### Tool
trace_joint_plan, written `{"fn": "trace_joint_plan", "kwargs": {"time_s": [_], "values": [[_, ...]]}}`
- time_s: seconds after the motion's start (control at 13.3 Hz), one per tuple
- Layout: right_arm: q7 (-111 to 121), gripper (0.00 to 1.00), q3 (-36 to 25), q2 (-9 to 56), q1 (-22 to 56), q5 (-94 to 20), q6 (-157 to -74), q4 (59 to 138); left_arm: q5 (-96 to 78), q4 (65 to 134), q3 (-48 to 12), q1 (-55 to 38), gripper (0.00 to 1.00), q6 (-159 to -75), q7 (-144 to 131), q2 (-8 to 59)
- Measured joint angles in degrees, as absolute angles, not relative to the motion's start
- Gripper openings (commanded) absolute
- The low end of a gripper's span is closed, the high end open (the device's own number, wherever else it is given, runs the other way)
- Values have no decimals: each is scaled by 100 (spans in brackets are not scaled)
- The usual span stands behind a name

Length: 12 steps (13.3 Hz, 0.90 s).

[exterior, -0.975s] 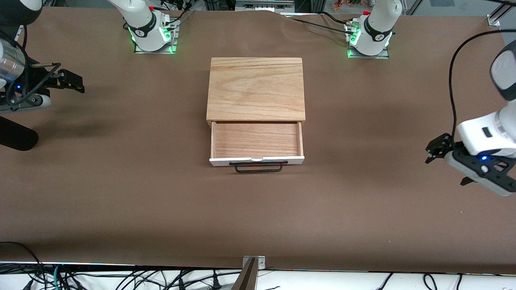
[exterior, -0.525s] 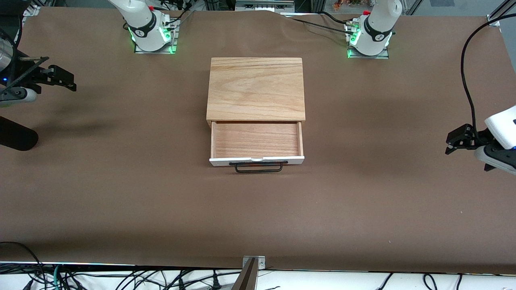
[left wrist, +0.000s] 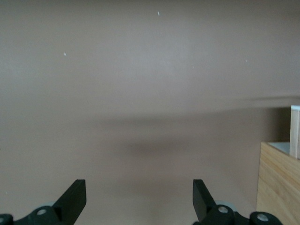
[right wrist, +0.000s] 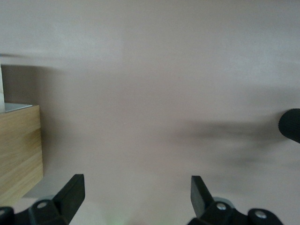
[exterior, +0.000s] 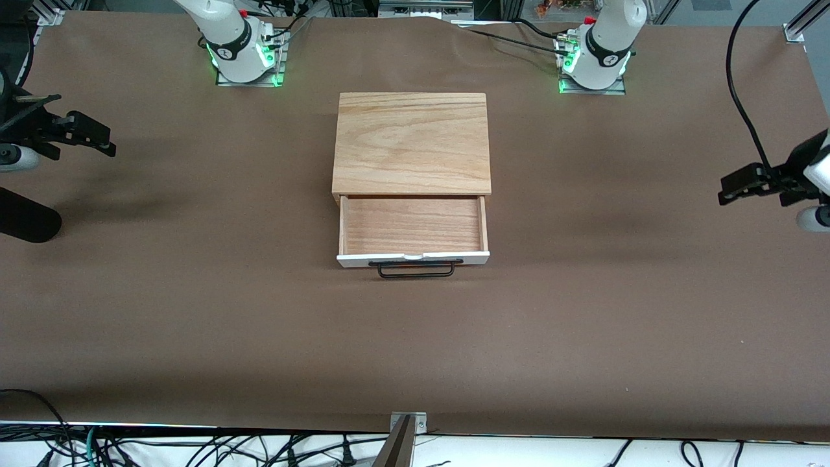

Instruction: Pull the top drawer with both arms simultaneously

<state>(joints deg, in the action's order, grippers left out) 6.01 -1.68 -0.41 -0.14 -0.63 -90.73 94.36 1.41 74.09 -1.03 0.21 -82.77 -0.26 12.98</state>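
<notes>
While the top drawer [exterior: 413, 232] stands pulled out of the wooden box [exterior: 412, 143], its white front panel [exterior: 413, 259] and black wire handle [exterior: 415, 268] nearest the front camera, both arms are drawn away toward the table's ends. At the right arm's end, the right gripper [exterior: 97, 135] hovers over bare brown table [exterior: 194, 311], fingers [right wrist: 70, 193] spread wide and holding nothing; over the past second it has retreated outward from the box. At the table's middle, the drawer has not shifted. At the left arm's end, the left gripper [exterior: 736, 187] likewise hangs over bare table, fingers [left wrist: 72, 194] apart and empty, having risen and swung away. The pull appears complete: both arms are judged to be withdrawing to rest.
</notes>
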Motion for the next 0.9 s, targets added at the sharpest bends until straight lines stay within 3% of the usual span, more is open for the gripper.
{"fn": "trace_joint_plan", "kwargs": {"time_s": [0.53,0.9], "values": [[601,100,-165,-28,-13,-66,-9094,9435,-108,8195,-126,-234,100,-8529,-91,922],[601,100,-164,10,-13,-68,-9094,9435,-108,8313,-151,-239,100,-8549,-100,861]]}}
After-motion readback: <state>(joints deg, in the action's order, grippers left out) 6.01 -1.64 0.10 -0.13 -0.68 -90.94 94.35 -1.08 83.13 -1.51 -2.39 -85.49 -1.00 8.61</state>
